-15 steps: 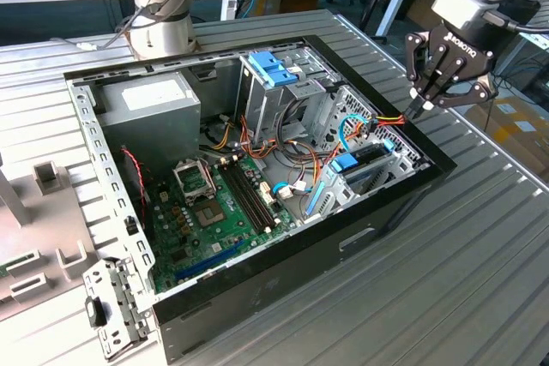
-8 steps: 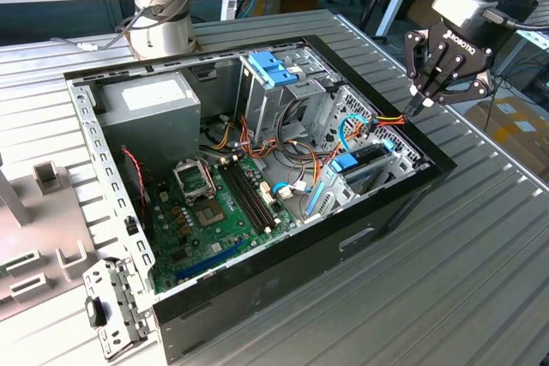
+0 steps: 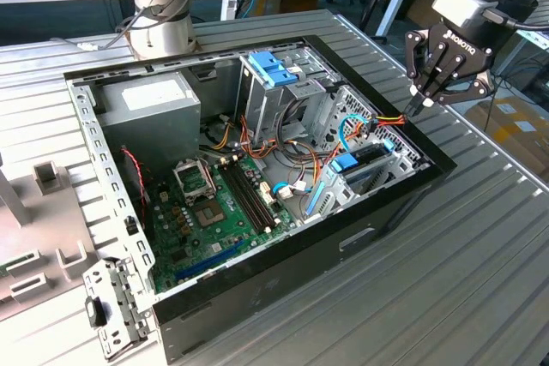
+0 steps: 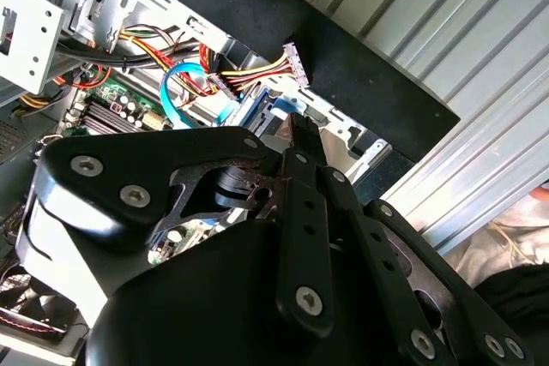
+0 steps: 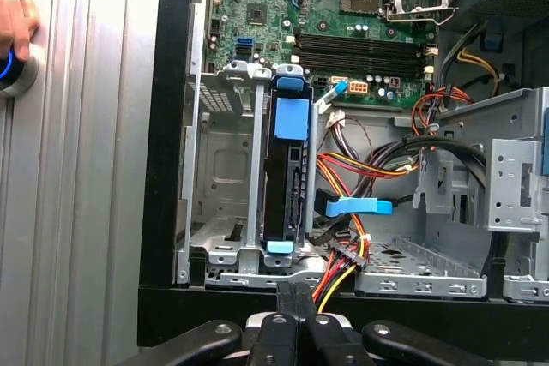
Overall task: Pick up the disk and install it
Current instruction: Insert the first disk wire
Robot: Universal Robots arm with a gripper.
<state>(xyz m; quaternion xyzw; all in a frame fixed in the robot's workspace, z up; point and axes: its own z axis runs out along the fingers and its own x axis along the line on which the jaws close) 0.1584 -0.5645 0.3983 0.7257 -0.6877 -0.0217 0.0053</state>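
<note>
I judge that any seating push should go straight along the slot, on the end of the drive and clear of the wires. The gripper (image 5: 294, 293) has its fingers pressed together, holds nothing and seems to touch nothing. Just ahead of the tips lies the red-yellow power cable (image 5: 341, 256). Beside it, the disk (image 5: 286, 186) stands on edge in the drive cage (image 5: 225, 169), with a blue latch (image 5: 292, 117) at its far end.

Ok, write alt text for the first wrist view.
The gripper, shut and empty, hangs over the black edge of an open computer case. Just inside, the disk stands on edge in a metal bay, blue clips at both ends, with the motherboard beyond.
</note>
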